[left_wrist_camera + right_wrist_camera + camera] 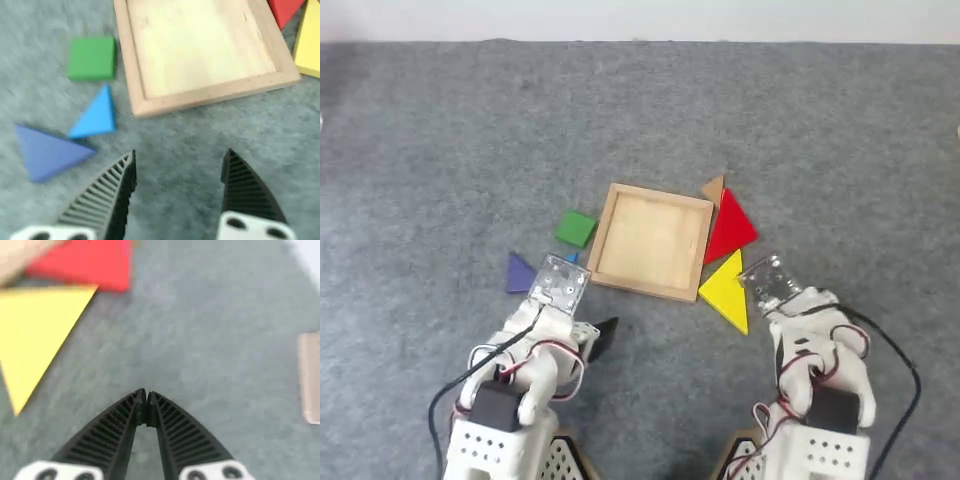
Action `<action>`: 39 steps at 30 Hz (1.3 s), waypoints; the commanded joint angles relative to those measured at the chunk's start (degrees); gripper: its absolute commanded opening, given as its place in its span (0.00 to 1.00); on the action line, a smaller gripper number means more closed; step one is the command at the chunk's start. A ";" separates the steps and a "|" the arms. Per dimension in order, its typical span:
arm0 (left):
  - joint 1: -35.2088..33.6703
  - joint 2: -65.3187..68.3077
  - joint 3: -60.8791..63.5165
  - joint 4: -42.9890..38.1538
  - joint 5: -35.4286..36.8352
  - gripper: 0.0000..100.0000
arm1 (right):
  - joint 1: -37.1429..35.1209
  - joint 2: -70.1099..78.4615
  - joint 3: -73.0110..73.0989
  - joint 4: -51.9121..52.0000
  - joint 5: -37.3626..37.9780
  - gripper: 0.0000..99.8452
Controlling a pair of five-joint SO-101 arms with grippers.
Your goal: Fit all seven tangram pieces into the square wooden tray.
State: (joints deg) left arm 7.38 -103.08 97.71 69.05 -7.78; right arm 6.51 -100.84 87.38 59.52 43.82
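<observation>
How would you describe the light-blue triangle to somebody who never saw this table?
Find the square wooden tray on the grey mat, then look beside it on the side of the left arm. The light-blue triangle lies between a green square and a violet-blue triangle, smaller and paler than it.

Wide-apart left claw (180,151) over grey mat (175,131), near wooden tray (215,93) and green square (91,58).
</observation>
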 commanded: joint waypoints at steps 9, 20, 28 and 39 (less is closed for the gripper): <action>-11.43 -0.97 -1.27 -0.88 -4.04 0.27 | -13.14 54.55 -40.79 5.32 -24.70 0.25; -11.69 -0.97 -1.27 -0.70 -4.31 0.27 | -19.91 106.77 -79.56 10.24 -60.40 0.25; -11.69 -0.97 -1.27 -0.70 -4.31 0.27 | -20.70 112.48 -83.96 4.88 -67.43 0.25; -11.69 -0.97 -1.27 -0.26 -4.40 0.27 | -21.23 116.97 -84.22 0.40 -62.77 0.26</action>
State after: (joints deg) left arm -4.04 -103.08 97.71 69.05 -11.65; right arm -13.89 16.35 6.33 60.84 -20.44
